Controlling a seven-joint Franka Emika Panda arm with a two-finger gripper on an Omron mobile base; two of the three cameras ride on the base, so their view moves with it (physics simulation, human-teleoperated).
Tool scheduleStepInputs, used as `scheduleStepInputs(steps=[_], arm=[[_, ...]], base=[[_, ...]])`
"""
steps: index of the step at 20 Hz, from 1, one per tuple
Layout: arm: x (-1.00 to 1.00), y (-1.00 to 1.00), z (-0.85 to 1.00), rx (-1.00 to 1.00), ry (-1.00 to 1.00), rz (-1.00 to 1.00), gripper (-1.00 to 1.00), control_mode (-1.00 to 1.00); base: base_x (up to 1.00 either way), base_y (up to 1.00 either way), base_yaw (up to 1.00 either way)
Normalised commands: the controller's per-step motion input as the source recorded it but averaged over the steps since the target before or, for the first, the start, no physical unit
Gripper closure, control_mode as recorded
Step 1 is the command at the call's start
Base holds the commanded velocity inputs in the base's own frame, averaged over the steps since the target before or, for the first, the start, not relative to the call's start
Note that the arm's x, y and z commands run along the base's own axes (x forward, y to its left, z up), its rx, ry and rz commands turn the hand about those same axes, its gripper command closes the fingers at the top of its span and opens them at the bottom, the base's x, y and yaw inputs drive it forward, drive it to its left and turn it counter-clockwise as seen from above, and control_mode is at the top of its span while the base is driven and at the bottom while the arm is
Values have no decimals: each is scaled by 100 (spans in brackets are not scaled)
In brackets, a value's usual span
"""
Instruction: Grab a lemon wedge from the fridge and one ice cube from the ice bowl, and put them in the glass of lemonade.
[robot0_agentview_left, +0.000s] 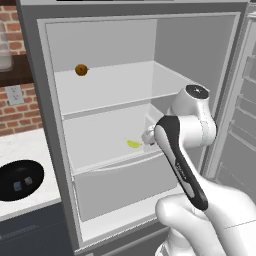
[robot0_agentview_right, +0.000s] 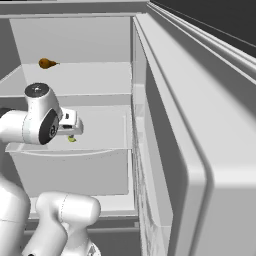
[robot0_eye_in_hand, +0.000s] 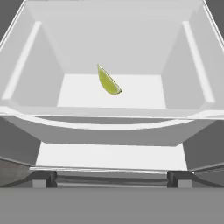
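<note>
I have the fridge (robot0_agentview_left: 50, 125) open in front of me, its grey door (robot0_agentview_right: 200, 150) swung wide to the right and filling much of the right base view. Inside I see pale shelves and, below them, the lower drawer (robot0_agentview_left: 120, 190). My arm reaches into the middle of the compartment, the hand below the shelf above the drawer.

Off to the left, on the white counter (robot0_agentview_left: 25, 145), sits the ice bowl (robot0_agentview_left: 20, 180), black and shallow, with two small pale cubes inside it. It is well apart from the fridge opening.

On the top shelf, near the back left, I spot an orange-brown pear (robot0_agentview_left: 81, 70).

The gripper (robot0_eye_in_hand: 112, 181) is spread wide with nothing between its fingertips (robot0_eye_in_hand: 43, 178), which sit low at either side of the hand view.

The lemon wedge (robot0_eye_in_hand: 108, 81) lies on the floor of the drawer, ahead of the gripper and clear of it, just left of the hand in the left base view.
</note>
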Motion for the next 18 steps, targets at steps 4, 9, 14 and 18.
scheduleStepInputs(steps=[4, 9, 14, 18], arm=[[94, 0, -21, -9, 5, 12, -100, -100], [68, 0, -54, -5, 1, 12, -100, -100], [6, 0, -68, 0, -9, 9, -100, -100], [2, 0, -45, 0, -14, 8, -100, -100]], base=[[0, 0, 0], [0, 0, 0], [0, 0, 0], [0, 0, 0]])
